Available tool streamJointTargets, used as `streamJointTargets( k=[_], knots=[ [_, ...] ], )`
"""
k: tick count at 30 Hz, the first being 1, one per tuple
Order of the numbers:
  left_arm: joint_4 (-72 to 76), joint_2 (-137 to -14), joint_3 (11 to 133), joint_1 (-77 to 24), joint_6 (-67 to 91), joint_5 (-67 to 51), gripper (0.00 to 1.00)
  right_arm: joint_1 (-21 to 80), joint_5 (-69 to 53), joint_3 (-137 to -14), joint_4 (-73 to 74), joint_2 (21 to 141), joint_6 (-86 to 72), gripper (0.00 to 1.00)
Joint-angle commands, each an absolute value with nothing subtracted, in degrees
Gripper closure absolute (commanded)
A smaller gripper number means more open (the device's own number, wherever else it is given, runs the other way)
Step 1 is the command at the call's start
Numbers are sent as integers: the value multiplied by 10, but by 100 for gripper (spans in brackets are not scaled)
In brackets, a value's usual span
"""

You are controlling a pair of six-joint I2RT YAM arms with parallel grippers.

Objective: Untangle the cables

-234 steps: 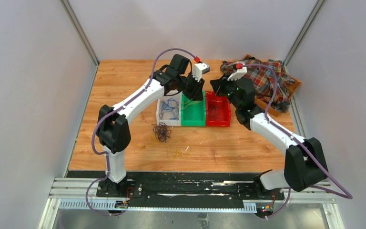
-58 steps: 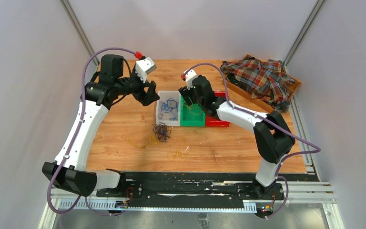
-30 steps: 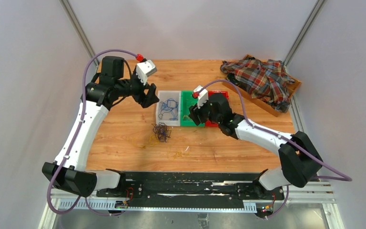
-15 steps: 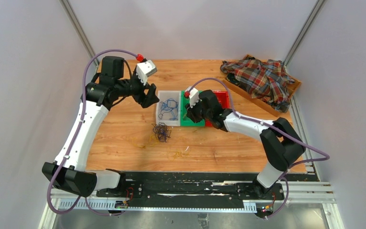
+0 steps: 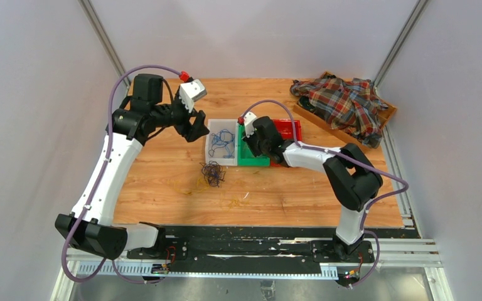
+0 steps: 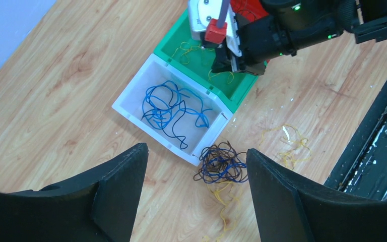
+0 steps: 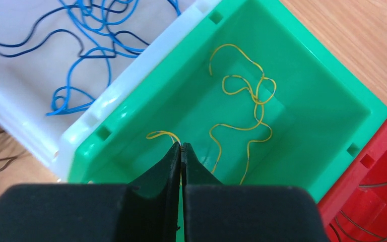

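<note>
Though hidden overhead, pinched yellow cable (image 7: 162, 134).

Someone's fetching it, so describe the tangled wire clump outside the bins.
On the wooden table, find the white bin, leftmost of three. On its near side lies the wire clump: a tight dark-brown and blue knot, unlike the loose yellow strands nearby.

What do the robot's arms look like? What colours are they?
The left arm and right arm are white with chunky black joints. A purple cable loops along each. Each wrist has a white box with a red cap. Left gripper and right gripper are black.
</note>
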State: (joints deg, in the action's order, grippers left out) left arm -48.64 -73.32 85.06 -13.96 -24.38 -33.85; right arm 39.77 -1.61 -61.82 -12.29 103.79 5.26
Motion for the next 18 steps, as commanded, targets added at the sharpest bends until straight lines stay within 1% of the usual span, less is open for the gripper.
streamJointTargets(
  k=[1, 10, 11, 15, 18],
  knots=[
    [-485, -715, 844, -135, -255, -338, 24, 399, 34, -647, -137, 1075, 43, 99],
    [-486, -715, 844, -135, -260, -340, 25, 413, 41, -631, -147, 1073, 43, 99],
    [-486, -715, 843, -135, -259, -341, 25, 414, 42, -626, -151, 1067, 44, 97],
    [-485, -715, 842, -135, -253, -347, 25, 414, 37, -602, -164, 1026, 44, 77],
    [-485, -715, 844, -135, -248, -350, 25, 414, 27, -592, -161, 997, 43, 67]
  ],
)
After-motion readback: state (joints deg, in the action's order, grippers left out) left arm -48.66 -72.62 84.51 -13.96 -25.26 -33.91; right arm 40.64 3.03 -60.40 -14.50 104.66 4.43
